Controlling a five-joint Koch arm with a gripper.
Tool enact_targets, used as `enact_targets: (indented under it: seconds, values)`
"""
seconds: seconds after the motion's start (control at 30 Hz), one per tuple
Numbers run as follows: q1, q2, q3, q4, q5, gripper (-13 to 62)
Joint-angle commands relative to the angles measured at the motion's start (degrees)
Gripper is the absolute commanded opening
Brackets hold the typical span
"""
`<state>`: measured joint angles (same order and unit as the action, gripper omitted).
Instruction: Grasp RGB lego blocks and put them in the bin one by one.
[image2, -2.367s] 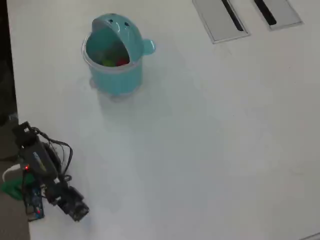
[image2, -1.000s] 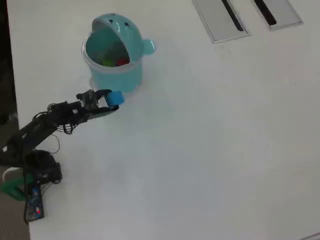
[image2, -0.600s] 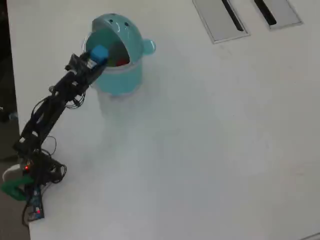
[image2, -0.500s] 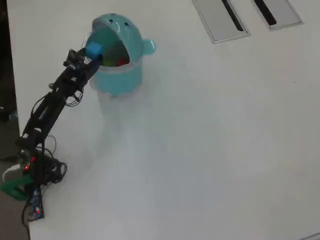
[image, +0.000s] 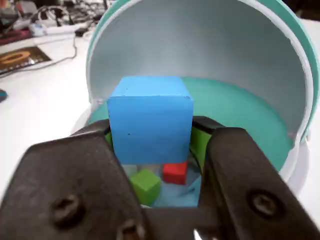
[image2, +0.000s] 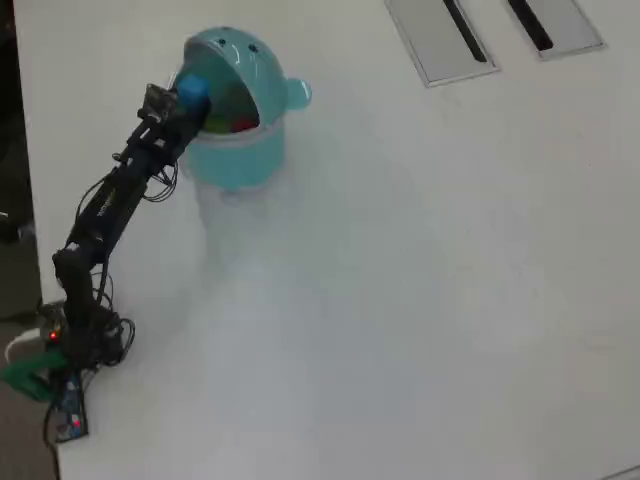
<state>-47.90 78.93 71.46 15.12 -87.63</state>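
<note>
Between closed jaws, blue block (image: 150, 119), above bin (image: 280, 125)

The cube (image: 150, 120) in the gripper (image: 150, 145) was a flat sky blue with one tiny dark speck on its front face, and the two jaws clamped on it were matte black, a dull metal screw in each. Inside the bin (image: 240, 115), the floor showed teal, the hood's inner wall a paler grey-teal, and the rim was white. Down in the bottom sat a red block (image: 175, 172) and a yellow-green block (image: 146, 184). From overhead, the bin (image2: 240, 150) read as light teal on a plain white table (image2: 420, 280), the arm (image2: 110, 200) was black, and two grey panels (image2: 440, 40) with black stripes sat at the top edge.
</note>
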Motion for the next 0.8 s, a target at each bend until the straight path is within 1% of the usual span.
enact_targets:
  seconds: [0.0,0.03,0.07,0.1,0.13,0.23,0.27,0.37,0.5,0.77]
  values:
    - [0.6,1.0,-3.8,-7.3,-0.9,11.9]
    - [0.7,1.0,-3.4,-7.7,-0.8,14.3]
    - [0.9,1.0,-2.5,-9.1,-0.9,18.3]
    - [1.1,1.0,-2.0,-10.0,-2.3,28.2]
    - [1.2,1.0,-1.8,-10.0,-2.5,31.0]
    - [1.8,1.1,0.0,-11.0,-2.5,31.8]
    - [1.8,1.6,1.2,-12.2,-2.5,33.3]
    - [2.0,4.0,6.6,-18.5,-2.5,33.7]
    - [2.3,6.3,9.9,-20.3,-1.7,31.1]
    - [2.9,12.3,11.5,-18.7,-1.1,30.4]
